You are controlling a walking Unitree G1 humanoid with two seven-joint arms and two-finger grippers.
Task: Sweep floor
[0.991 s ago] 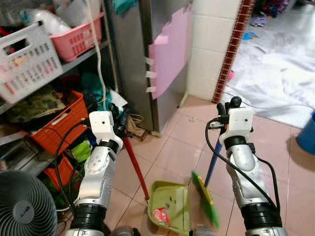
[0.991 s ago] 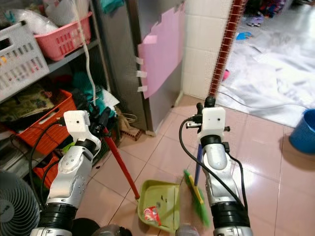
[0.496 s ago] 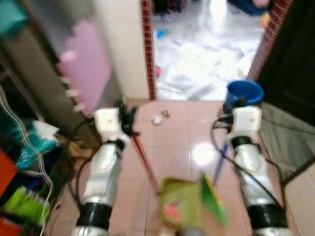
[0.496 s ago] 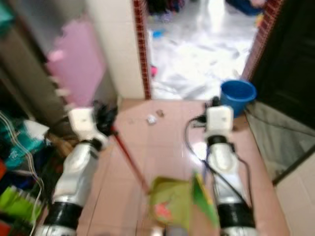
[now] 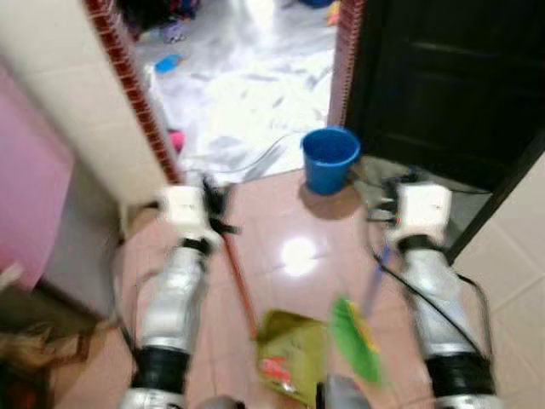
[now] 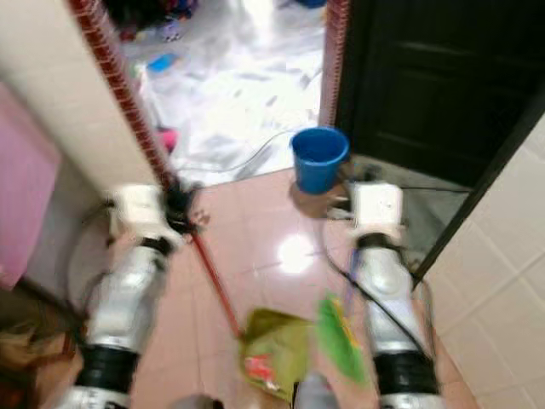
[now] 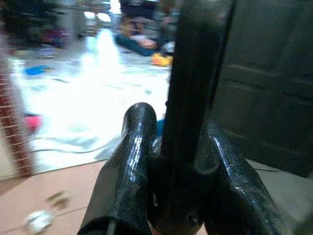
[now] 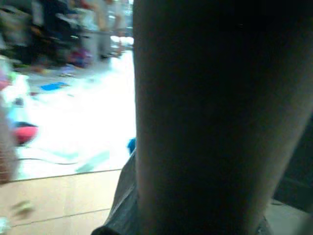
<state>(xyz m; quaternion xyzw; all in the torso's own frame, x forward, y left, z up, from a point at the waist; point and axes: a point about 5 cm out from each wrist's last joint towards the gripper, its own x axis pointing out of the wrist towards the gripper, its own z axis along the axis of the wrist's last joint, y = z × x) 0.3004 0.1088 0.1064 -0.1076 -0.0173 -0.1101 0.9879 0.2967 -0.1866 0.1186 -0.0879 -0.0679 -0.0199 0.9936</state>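
My left gripper (image 5: 215,204) is clamped on the red dustpan handle (image 5: 239,285), keeping the green dustpan (image 5: 294,356) low, a red scrap inside. My right gripper (image 5: 393,223) holds the blue broom handle (image 5: 373,279); I cannot tell how tightly. The green broom head (image 5: 353,339) hangs beside the pan. Ahead stands a blue bucket (image 5: 329,158), near the dark door (image 5: 443,81).

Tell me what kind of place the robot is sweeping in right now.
Probably a utility or back area of a lived-in home: a pinkish tiled floor, a blue bucket beside a dark door, and a brick-trimmed doorway opening onto a glossy floor scattered with small things.
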